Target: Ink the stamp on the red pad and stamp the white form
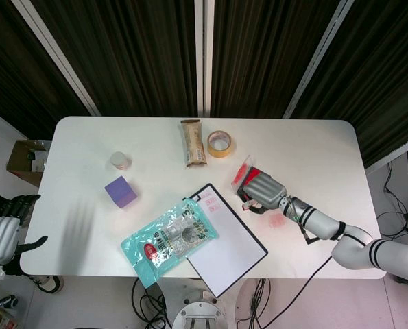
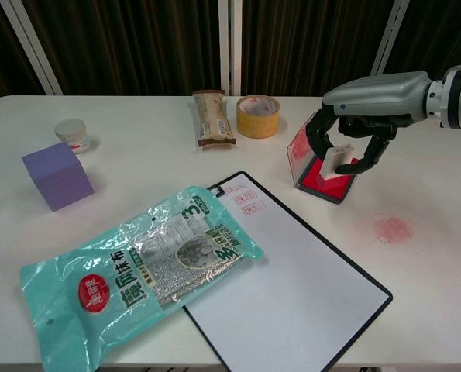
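Head view: right hand (image 1: pixel 262 188) over open red ink pad (image 1: pixel 246 179), left hand (image 1: pixel 1 233) idle, fingers spread, off the tabletop (image 1: pixel 87 233); chest view: right hand (image 2: pixel 352 124) pinches small white block stamp (image 2: pixel 331 160) above the pad (image 2: pixel 328 183), beside white form on black clipboard (image 2: pixel 292 287).

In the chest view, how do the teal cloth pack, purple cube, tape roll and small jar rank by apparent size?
1. Teal cloth pack, nearest the camera.
2. Purple cube.
3. Tape roll, farther back, so unsure.
4. Small jar.
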Action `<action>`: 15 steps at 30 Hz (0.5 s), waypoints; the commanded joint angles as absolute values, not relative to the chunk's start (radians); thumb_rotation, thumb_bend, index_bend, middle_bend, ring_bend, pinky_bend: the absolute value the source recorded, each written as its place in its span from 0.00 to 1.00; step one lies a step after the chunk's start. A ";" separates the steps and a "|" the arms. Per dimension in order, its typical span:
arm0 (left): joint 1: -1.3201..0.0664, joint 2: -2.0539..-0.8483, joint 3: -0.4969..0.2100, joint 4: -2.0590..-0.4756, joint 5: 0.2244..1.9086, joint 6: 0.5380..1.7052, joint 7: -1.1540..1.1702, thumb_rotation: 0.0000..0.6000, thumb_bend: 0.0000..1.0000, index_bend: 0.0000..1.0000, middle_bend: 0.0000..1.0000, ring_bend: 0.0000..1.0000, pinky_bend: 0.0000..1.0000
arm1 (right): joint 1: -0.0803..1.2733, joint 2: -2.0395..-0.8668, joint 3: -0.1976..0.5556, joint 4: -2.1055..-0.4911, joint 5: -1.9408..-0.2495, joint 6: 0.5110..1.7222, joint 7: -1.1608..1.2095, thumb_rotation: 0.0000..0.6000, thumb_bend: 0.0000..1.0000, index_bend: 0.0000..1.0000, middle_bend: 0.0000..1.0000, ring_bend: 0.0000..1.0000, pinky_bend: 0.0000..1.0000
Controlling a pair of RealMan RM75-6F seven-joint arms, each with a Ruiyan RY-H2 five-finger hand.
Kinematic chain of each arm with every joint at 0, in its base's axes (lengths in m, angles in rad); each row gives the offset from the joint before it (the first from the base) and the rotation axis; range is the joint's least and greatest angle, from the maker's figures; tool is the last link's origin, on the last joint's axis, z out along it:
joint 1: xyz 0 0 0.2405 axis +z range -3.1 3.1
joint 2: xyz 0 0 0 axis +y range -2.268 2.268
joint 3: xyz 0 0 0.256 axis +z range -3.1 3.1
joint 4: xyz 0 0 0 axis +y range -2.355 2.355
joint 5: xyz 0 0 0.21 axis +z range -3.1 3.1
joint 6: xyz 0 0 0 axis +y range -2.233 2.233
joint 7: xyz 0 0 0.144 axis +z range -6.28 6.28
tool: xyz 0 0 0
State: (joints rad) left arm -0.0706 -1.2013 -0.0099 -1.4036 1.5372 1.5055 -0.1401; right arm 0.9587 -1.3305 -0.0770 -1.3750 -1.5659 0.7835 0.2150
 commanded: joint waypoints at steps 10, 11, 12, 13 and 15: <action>-0.058 -1.203 -0.007 -1.374 1.545 1.527 -0.183 1.00 0.00 0.16 0.16 0.13 0.24 | 0.955 -1.467 -0.001 -1.396 -1.457 0.724 -0.012 1.00 0.45 1.00 0.87 0.88 1.00; -0.056 -1.202 -0.007 -1.372 1.544 1.529 -0.187 1.00 0.00 0.16 0.16 0.13 0.24 | 0.957 -1.479 0.002 -1.389 -1.455 0.720 -0.010 1.00 0.45 1.00 0.87 0.88 1.00; -0.055 -1.200 -0.007 -1.370 1.543 1.529 -0.191 1.00 0.00 0.16 0.16 0.13 0.24 | 0.958 -1.490 0.005 -1.382 -1.454 0.716 -0.010 1.00 0.45 1.00 0.87 0.88 1.00; -0.054 -1.199 -0.007 -1.367 1.542 1.531 -0.195 1.00 0.00 0.16 0.16 0.13 0.24 | 0.961 -1.501 0.007 -1.372 -1.454 0.712 -0.011 1.00 0.45 1.00 0.87 0.88 1.00; -0.052 -1.199 -0.007 -1.363 1.541 1.532 -0.201 1.00 0.00 0.16 0.16 0.13 0.24 | 0.966 -1.515 0.010 -1.356 -1.456 0.705 -0.013 1.00 0.45 1.00 0.87 0.88 1.00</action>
State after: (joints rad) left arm -0.0524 -1.1992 -0.0069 -1.3630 1.5416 1.5316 -0.2005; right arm 0.9614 -1.5057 0.0058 -1.3653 -1.4571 0.7115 -0.0101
